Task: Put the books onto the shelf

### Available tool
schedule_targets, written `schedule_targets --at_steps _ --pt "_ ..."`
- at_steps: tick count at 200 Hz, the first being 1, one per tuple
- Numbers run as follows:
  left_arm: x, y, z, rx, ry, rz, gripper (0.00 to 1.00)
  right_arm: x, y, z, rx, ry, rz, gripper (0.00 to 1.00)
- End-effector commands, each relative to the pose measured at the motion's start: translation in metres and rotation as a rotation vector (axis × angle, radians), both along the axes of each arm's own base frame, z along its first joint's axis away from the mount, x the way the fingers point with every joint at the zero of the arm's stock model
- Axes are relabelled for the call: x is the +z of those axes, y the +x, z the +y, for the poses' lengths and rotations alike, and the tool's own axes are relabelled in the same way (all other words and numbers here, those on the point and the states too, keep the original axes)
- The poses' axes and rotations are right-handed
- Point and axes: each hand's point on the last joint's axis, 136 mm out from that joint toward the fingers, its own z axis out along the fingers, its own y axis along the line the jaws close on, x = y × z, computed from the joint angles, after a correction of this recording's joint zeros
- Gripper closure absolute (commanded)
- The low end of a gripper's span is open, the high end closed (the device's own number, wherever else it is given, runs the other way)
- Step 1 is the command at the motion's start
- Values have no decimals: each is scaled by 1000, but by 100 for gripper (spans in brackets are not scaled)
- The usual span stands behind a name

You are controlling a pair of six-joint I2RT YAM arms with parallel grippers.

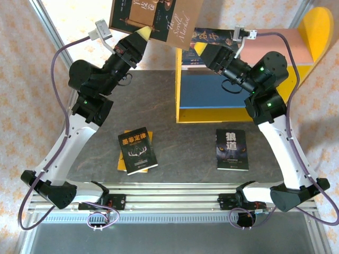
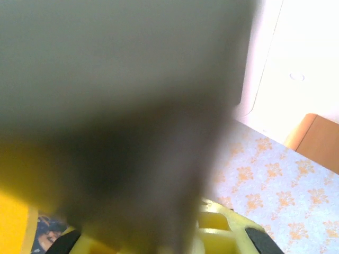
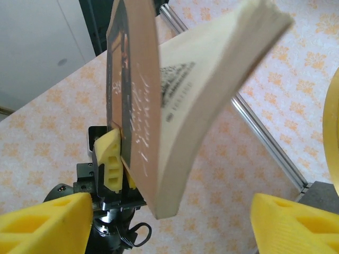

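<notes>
Well, the left gripper (image 1: pixel 142 36) is clamped tight on the near edge of the brown book (image 1: pixel 159 16) and holds it in the air above the far edge of the bench (image 1: pixel 169 116), just left of the shelf (image 1: pixel 317 26). In the right wrist view one of its yellow fingers (image 3: pixel 111 164) presses against the book's cover (the cover stands a little away from the page block at the top). The right gripper (image 1: pixel 201 52) is spread wide just beside the book's right corner. Its fingers (image 3: pixel 47 222) sit well apart on either side of the book and grip nothing. The left wrist view is a blur, with the book close against the lens.

The shelf sits at the far right corner of the bench. A dark book (image 1: pixel 212 36) lies on its pink board (image 1: pixel 294 47), and the blue board (image 1: pixel 204 92) is below. Toward the near edge, a black book (image 1: pixel 137 151) lies on a yellow book (image 1: pixel 121 161) at the left. A wolf-face book (image 1: pixel 231 150) lies flat at the right, well apart from them.
</notes>
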Motion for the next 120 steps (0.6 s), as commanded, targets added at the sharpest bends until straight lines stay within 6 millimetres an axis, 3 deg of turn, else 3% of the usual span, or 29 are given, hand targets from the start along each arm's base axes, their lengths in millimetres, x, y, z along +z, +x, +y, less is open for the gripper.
schedule_targets --at_steps 1,66,120 --pt "34 -20 13 -8 -99 -124 100 12 -4 2 8 20 -44 17" --pt "34 -16 8 -46 -120 -119 100 17 -1 15 58 49 -41 9" --pt "30 -17 -2 -77 -112 -113 100 37 6 20 66 76 -65 8"
